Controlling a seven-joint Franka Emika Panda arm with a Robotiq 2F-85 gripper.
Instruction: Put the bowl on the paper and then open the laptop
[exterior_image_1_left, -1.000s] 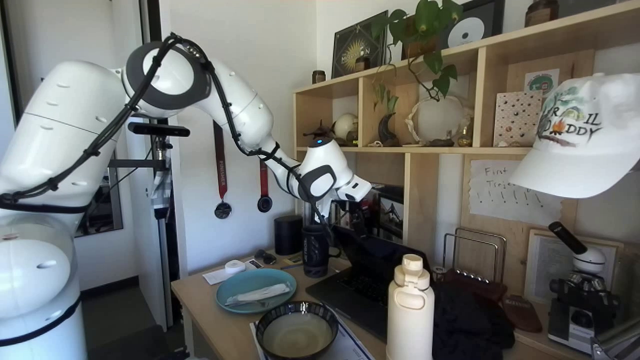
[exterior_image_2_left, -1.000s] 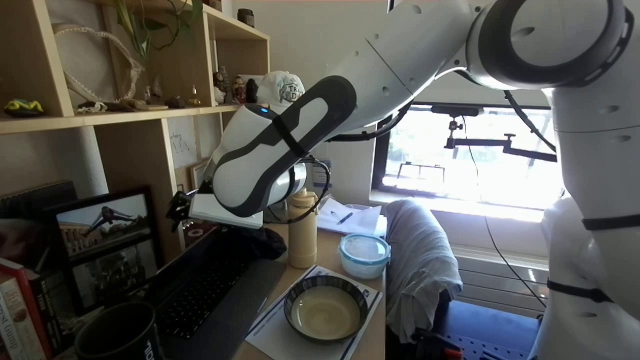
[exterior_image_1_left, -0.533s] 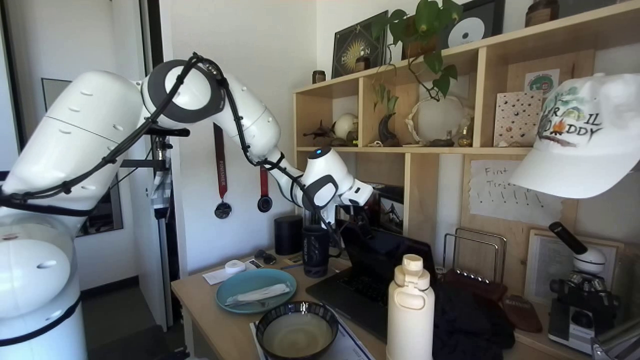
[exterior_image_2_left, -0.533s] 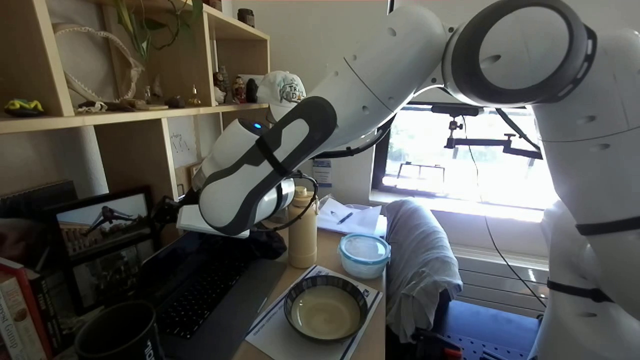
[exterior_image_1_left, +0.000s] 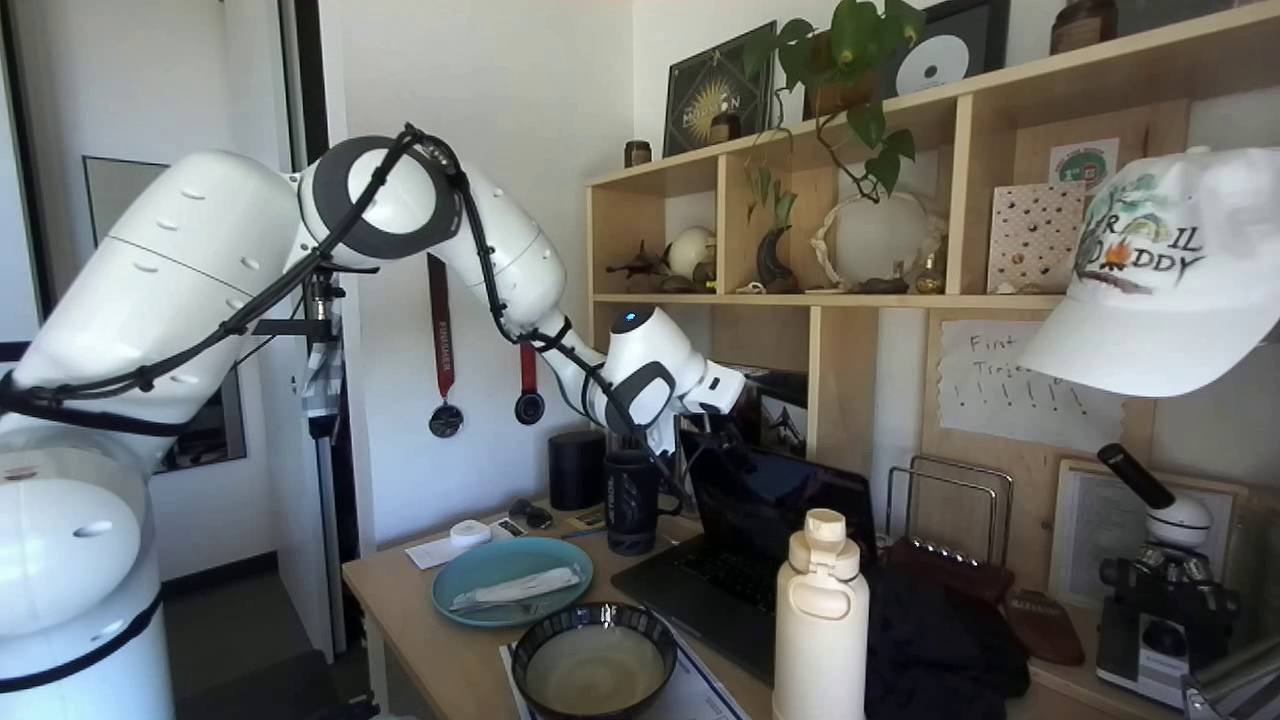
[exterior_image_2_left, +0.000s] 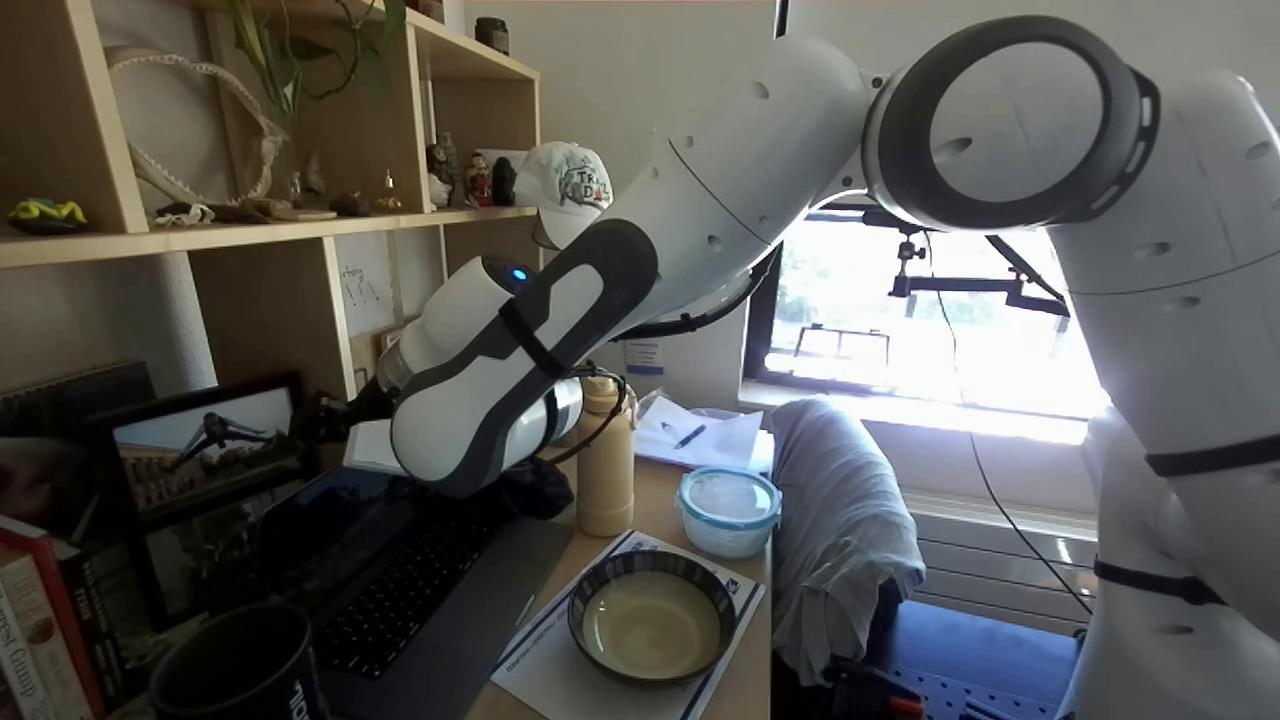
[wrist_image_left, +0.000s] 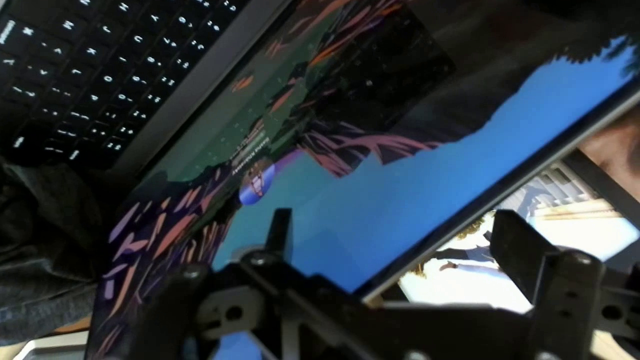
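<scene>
Black fingers (wrist_image_left: 520, 250) spread wide; wrist view shows laptop (wrist_image_left: 340, 185) top edge between.

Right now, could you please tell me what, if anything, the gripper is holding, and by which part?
Nothing is held: the gripper is open, its jaws wide apart. The edge of the laptop screen shows between them, unclamped.
</scene>
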